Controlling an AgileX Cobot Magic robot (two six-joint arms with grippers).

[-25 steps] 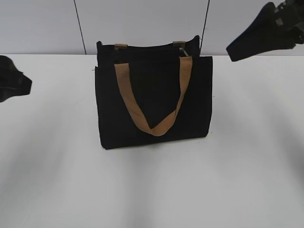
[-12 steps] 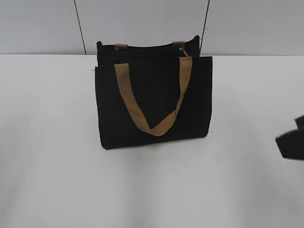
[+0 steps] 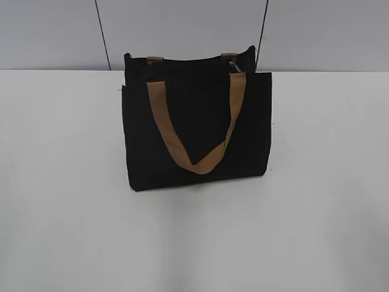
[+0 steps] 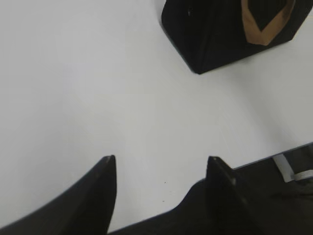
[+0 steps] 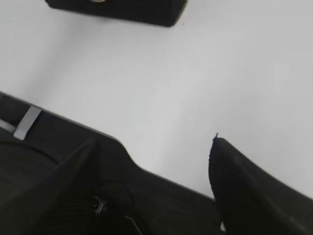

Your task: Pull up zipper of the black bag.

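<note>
The black bag [image 3: 194,134] stands upright on the white table [image 3: 61,213], a tan strap [image 3: 194,131] hanging down its front. A small metal bit of the zipper [image 3: 238,67] shows at the top right of its mouth. Neither gripper shows in the exterior view. In the left wrist view my left gripper [image 4: 161,164] is open and empty over the table's near edge, with the bag [image 4: 220,34] far ahead at upper right. In the right wrist view my right gripper [image 5: 154,144] is open and empty near the table edge, the bag's base [image 5: 122,10] at the top.
A grey wall with two dark vertical seams [image 3: 102,33] stands behind the table. The table's front edge and a dark floor with a metal bracket [image 4: 286,169] show in the left wrist view; the table edge [image 5: 73,122] also shows in the right wrist view.
Both arms have drawn out of the exterior view: the left one left first, then the right one dropped from upper right to the right edge and is now gone. The bag has not moved.
</note>
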